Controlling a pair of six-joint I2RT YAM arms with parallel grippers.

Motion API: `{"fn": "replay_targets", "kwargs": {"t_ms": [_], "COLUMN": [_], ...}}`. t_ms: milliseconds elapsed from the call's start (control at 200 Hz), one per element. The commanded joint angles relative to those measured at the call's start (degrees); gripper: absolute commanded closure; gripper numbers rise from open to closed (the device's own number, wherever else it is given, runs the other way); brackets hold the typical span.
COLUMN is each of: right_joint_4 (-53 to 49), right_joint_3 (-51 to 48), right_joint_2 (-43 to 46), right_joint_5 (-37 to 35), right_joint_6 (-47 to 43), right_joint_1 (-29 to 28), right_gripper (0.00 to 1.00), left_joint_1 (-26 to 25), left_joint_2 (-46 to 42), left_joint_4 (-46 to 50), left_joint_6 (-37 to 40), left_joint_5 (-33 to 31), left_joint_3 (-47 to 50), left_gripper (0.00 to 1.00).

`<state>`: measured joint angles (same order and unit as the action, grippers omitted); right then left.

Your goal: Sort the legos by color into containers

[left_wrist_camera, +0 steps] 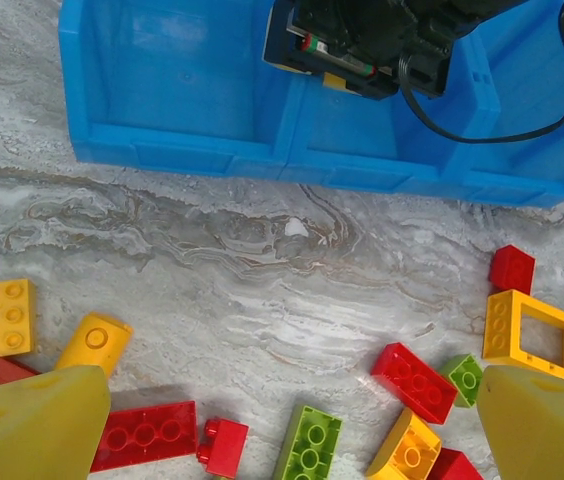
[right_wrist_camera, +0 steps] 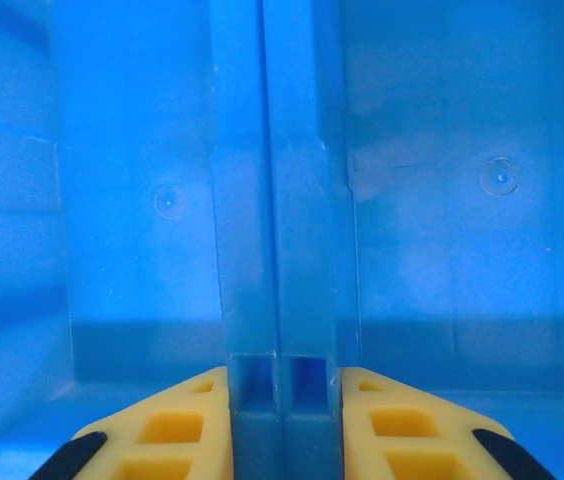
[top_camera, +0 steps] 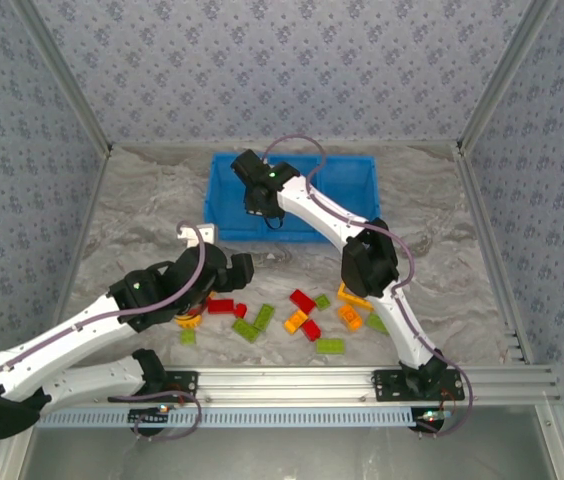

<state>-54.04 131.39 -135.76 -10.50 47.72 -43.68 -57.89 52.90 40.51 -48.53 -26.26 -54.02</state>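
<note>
Yellow fingers (left_wrist_camera: pixel 32 420), scattered red-orange-green legos (left_wrist_camera: pixel 412 380), blue tray (left_wrist_camera: pixel 192 155)

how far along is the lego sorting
Barely started. No brick shows in the parts of the blue tray in view. The right pincer hangs over a tray divider, jaws slightly parted, no brick between them. The left pincer hovers open above the pile. The red, orange and green legos in view lie unsorted on the table.

Bright blue tray (left_wrist_camera: pixel 172 155) is standing out against a bench (left_wrist_camera: pixel 262 260) showing grey-and-white marble swirls; a red brick (left_wrist_camera: pixel 145 435), lime-green brick (left_wrist_camera: pixel 308 445) and orange-yellow frame (left_wrist_camera: pixel 503 325) are glowing, while the walls (top_camera: pixel 262 70) are wearing a grey-blue floral print.
</note>
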Motion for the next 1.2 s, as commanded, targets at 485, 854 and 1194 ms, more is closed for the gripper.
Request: {"fn": "replay_targets", "kwargs": {"t_ms": [485,854,1194], "right_joint_4": [7.6,44.9,67.7], "right_joint_3": [-3.8,-55.0,-87.7], "right_joint_2": [17.5,55.9,68.3], "right_joint_5": [-4.3,-3.2,4.0], "right_joint_6": [-9.4,-27.9,-32.2], "right_joint_1": [-0.8,-10.7,-26.5], "right_gripper": [0.43,0.43,0.41], "left_joint_1": [3.5,22.3,35.7], "left_joint_2": [0.7,-4.5,-2.5], "left_joint_4": [17.3,20.4,7.5], "left_joint_6": [-8.2,-14.4,-12.5], "left_joint_5": [-2.9,13.3,26.3], "left_joint_3": [-7.7,2.4,18.5], "left_gripper": [0.11,0.35,0.46]}}
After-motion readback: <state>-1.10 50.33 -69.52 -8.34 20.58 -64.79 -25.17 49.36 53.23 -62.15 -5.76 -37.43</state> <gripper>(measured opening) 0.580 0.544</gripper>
